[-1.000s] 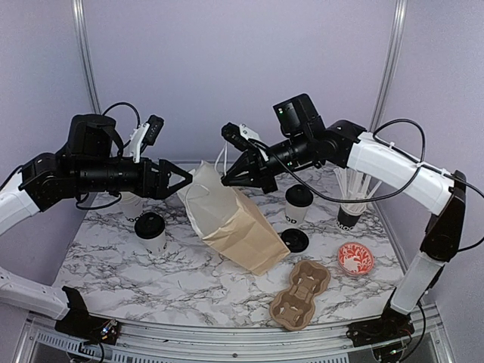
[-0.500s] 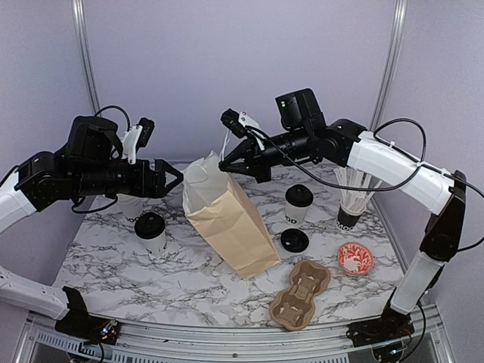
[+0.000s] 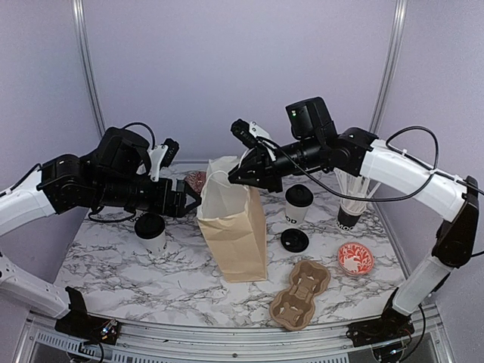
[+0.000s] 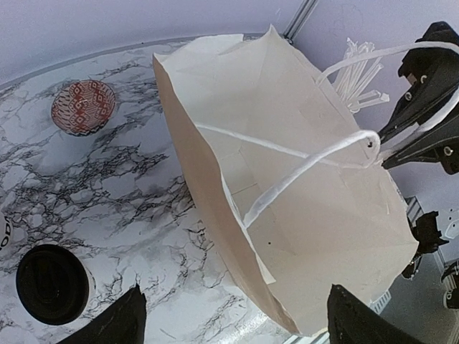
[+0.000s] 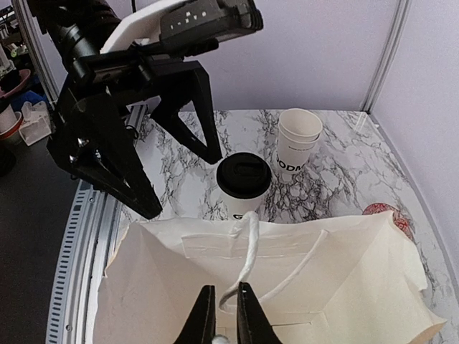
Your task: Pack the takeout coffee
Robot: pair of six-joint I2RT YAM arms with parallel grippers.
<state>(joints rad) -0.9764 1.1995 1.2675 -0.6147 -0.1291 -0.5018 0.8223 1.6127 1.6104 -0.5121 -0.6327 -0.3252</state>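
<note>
Setting: pale lilac walls (image 3: 227,68) behind a white desk (image 3: 136,272) veined in grey marble pattern.
Bag: a tan paper bag (image 3: 238,234) stands upright mid-desk, mouth open, creased matte sides, and it looks empty inside.
Right hand: the right hand (image 5: 226,315) reaches over the bag's mouth, fingers almost together, pinching the thin white cord handle (image 5: 246,251).
Left hand: the left hand (image 3: 187,203) hovers just beside the bag's left side, fingers spread wide and holding nothing.
Coffee: one lidded cup (image 3: 151,233) stands left of the bag under the left arm. A second lidded cup (image 3: 298,204) stands to its right. Neither cup is packed yet.
Nearby: a loose black lid (image 3: 294,240) and a moulded pulp carrier (image 3: 300,288) lie on the desk to the right of the bag.
Materials: the cups are smooth, tapered white paper with round black plastic lids, and the carrier is rough brown fibre.
Risk: an empty bag is light, so a slipped cord or a nudge from the spread left fingers could tip it over.
Risk: the left arm passes close over the left cup and could knock it.
</note>
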